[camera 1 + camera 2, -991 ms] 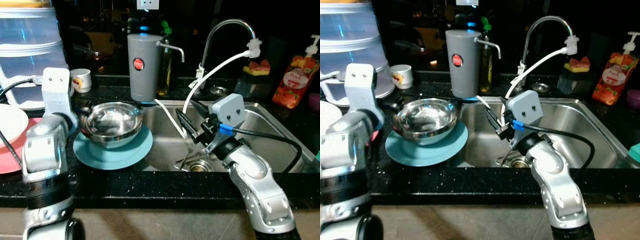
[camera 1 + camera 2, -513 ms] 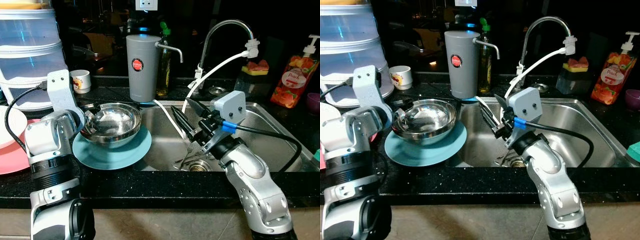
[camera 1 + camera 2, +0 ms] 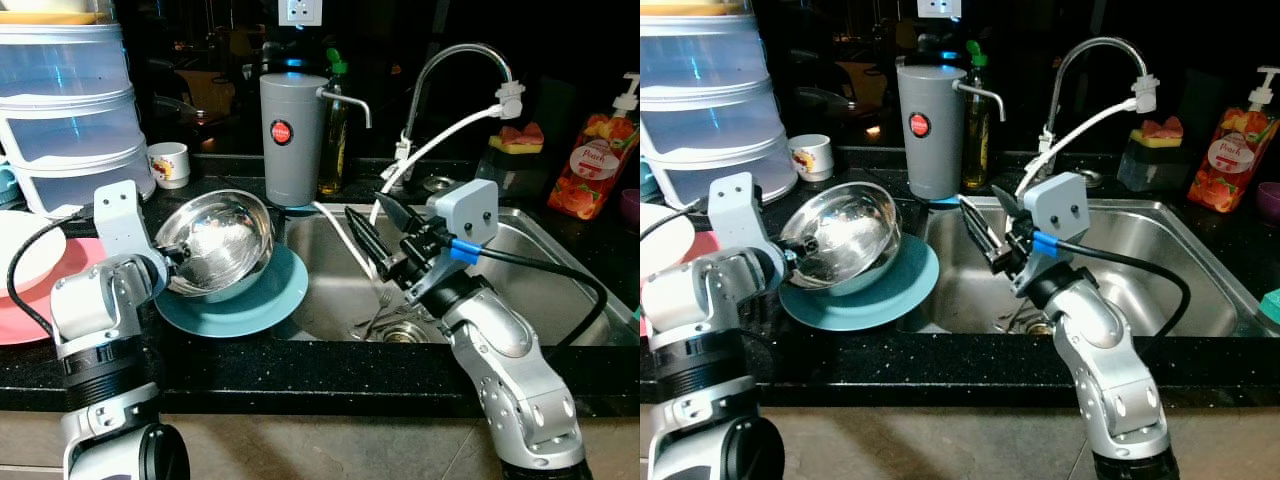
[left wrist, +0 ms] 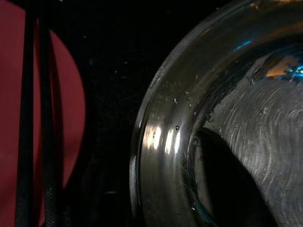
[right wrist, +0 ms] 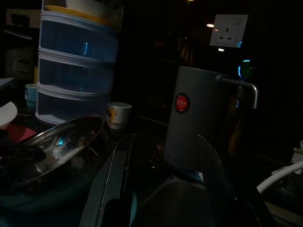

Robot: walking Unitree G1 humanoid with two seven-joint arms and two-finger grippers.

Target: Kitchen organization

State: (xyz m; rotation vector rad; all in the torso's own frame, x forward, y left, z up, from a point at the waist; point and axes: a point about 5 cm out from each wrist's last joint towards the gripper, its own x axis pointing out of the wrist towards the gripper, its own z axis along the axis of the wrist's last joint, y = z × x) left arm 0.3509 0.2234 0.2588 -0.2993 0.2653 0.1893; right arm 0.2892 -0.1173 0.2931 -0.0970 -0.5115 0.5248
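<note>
Left gripper clamps the steel bowl by its near rim, tilted over our blue plate; right gripper, fingers parted and empty, hovers above the sink, farther off.

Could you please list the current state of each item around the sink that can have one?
steel bowl: tilted up on its side, lower edge resting on the teal plate
left gripper: at the bowl's rim
right gripper: open, empty, over the sink
tap: no water running
grey dispenser: upright
soap bottle: upright
small cup: upright
fork: lying by the drain
</note>
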